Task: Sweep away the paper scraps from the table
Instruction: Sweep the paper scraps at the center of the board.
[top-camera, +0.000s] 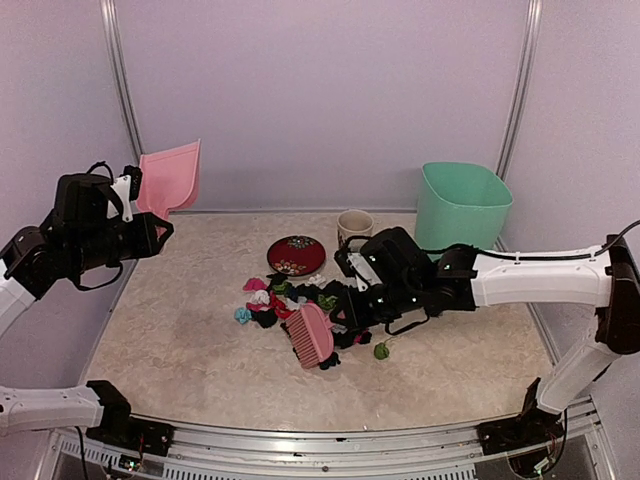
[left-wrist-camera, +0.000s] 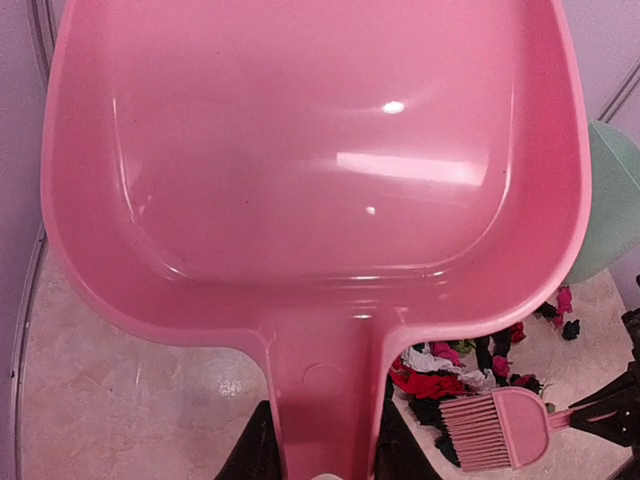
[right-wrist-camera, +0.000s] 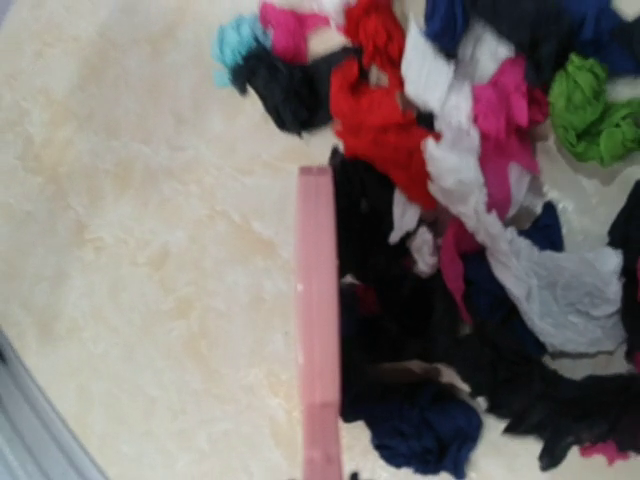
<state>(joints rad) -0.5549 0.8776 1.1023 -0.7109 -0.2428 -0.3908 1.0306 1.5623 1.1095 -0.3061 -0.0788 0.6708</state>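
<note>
The right gripper is clamped on the pink brush, set against the paper scraps piled in the middle of the table, likely to push them. The left gripper squeezes the dustpan handle and holds it high, out of the way.

We see a pink dustpan raised at the far left, well apart from the rest. A red round plate lies just beside a beige cup, with a green bin further right. A pink brush sits nearer us, its bristles toward the left.
</note>
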